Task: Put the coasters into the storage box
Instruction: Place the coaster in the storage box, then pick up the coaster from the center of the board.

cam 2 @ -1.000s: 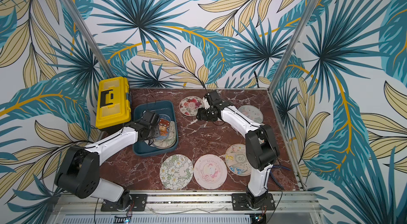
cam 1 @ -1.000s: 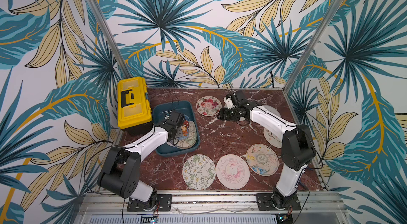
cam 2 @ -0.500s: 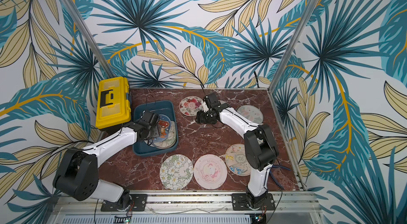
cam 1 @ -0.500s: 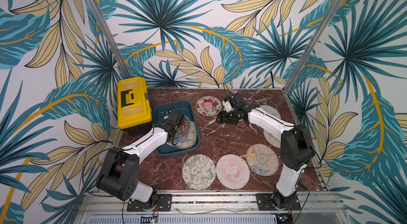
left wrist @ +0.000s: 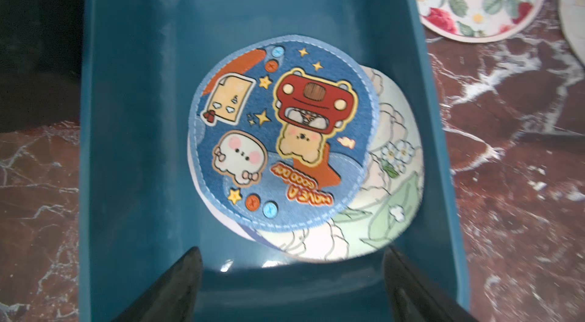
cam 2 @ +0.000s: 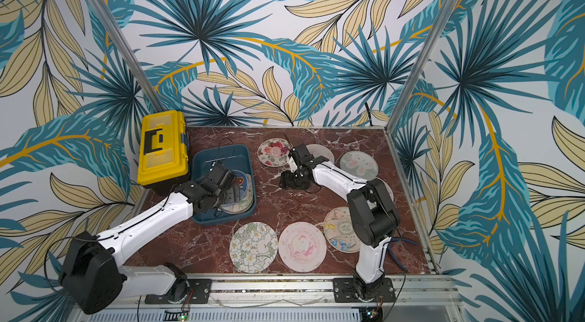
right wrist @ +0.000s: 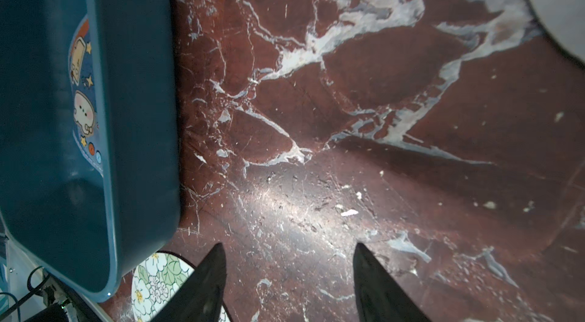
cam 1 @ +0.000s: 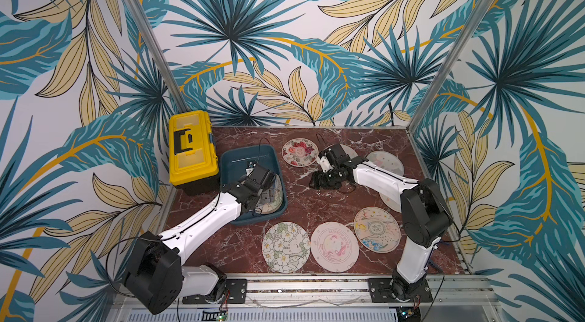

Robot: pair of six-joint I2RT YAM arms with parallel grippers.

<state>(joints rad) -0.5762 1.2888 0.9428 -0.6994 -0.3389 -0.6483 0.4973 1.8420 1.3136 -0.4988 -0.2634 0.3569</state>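
The storage box (cam 1: 250, 159) is a dark teal tray left of centre in both top views. Inside it a blue cartoon coaster (left wrist: 281, 133) lies flat on a pale floral coaster (left wrist: 389, 197). My left gripper (left wrist: 291, 257) hangs open just above the box's near end and holds nothing. Several more coasters lie on the marble: a rose one (cam 1: 299, 152), a green-flowered one (cam 1: 286, 247), a pink one (cam 1: 334, 247) and a cream one (cam 1: 376, 229). My right gripper (right wrist: 286, 246) is open over bare marble beside the box (right wrist: 136, 83).
A yellow toolbox (cam 1: 191, 146) stands against the box's left side at the back. Two pale coasters (cam 1: 384, 162) lie partly under the right arm. Patterned walls and metal posts close in the table on three sides, and a rail runs along the front.
My left gripper has opened and the blue coaster now lies loose in the box. My right gripper has moved from beside the rose coaster toward the front, low over the marble.
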